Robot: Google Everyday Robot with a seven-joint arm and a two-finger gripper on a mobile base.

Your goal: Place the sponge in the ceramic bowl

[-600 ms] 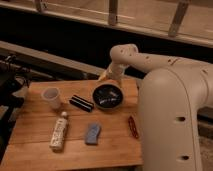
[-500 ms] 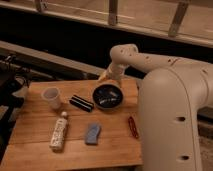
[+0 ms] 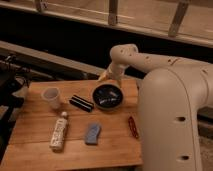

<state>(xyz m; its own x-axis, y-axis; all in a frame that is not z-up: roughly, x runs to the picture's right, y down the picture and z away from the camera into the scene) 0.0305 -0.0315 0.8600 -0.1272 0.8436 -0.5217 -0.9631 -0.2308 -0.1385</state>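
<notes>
The light-blue sponge (image 3: 92, 133) lies flat on the wooden table (image 3: 35, 125), toward the front centre. Behind it sits the dark glossy ceramic bowl (image 3: 108, 96) with pale marks inside. My gripper (image 3: 106, 76) hangs at the end of the white arm, just above the bowl's far left rim and well away from the sponge. Nothing shows in its grasp.
A white cup (image 3: 51, 97) stands at the left, and a flat black bar with pale stripes (image 3: 81, 103) lies between it and the bowl. A white bottle (image 3: 59, 131) lies left of the sponge. A red tool (image 3: 132, 126) rests near the right edge, beside my white body (image 3: 170, 125).
</notes>
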